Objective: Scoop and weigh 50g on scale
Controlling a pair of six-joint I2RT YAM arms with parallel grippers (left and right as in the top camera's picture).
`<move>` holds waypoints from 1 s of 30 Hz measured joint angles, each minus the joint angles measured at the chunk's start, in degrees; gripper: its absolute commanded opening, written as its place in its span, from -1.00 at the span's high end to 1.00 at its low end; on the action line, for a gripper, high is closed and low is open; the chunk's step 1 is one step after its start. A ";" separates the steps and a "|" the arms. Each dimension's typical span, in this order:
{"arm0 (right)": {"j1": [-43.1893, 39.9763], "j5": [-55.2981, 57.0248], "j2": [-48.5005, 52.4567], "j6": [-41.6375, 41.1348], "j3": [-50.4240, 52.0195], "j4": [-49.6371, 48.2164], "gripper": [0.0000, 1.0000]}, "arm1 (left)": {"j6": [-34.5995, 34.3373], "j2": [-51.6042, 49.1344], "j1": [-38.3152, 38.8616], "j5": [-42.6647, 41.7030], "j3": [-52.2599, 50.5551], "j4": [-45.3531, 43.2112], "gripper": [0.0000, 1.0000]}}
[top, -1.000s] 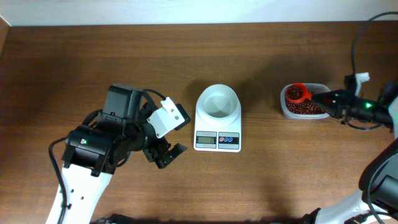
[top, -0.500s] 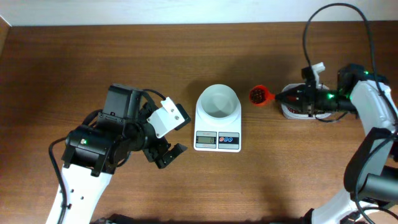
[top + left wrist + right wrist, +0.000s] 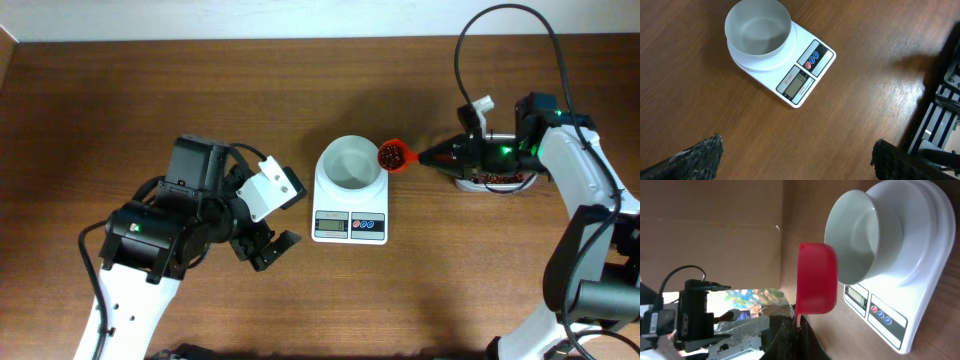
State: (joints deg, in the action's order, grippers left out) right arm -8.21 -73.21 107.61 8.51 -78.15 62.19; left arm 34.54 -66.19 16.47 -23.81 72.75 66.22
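Travelling leftward from the tub point(image 3: 495, 181), the right end effector point(image 3: 438, 157) is clenching the scoop point(image 3: 392, 155), nearing the bowl point(image 3: 350, 165) on the scale point(image 3: 349, 226) at centre frame, just leftward; the left end effector point(image 3: 268, 248) is idling, released.

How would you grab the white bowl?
Pinch the bowl at its left rim, coming from above, one finger inside and one outside, I'd say. It stands upright and open, and the scoop hovers at its right edge.

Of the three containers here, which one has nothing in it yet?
The white bowl on the scale. The red scoop near its rim and the clear tub both hold red beans.
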 measured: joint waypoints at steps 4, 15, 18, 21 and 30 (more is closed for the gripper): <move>1.97 0.02 0.02 -3.63 0.04 -4.04 0.92 | 0.00 0.00 0.00 0.00 0.00 0.00 -0.98; 7.15 2.47 0.04 -10.05 0.17 -12.50 0.92 | 0.00 0.00 0.00 0.00 0.00 0.00 -0.98; 8.22 5.09 0.04 -11.39 0.17 -14.91 0.92 | 0.00 0.00 0.00 0.00 0.00 0.00 -0.98; 9.11 7.43 0.04 -11.78 0.17 -17.18 0.92 | 0.00 0.02 0.00 0.00 0.00 0.02 -0.98; 12.46 13.49 0.04 -12.17 0.17 -20.72 0.92 | 0.00 0.00 0.00 0.00 0.00 0.00 -0.98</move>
State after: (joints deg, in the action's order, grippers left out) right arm 4.25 -59.72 107.66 -3.66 -77.97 41.47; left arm 34.54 -66.19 16.47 -23.81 72.75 66.22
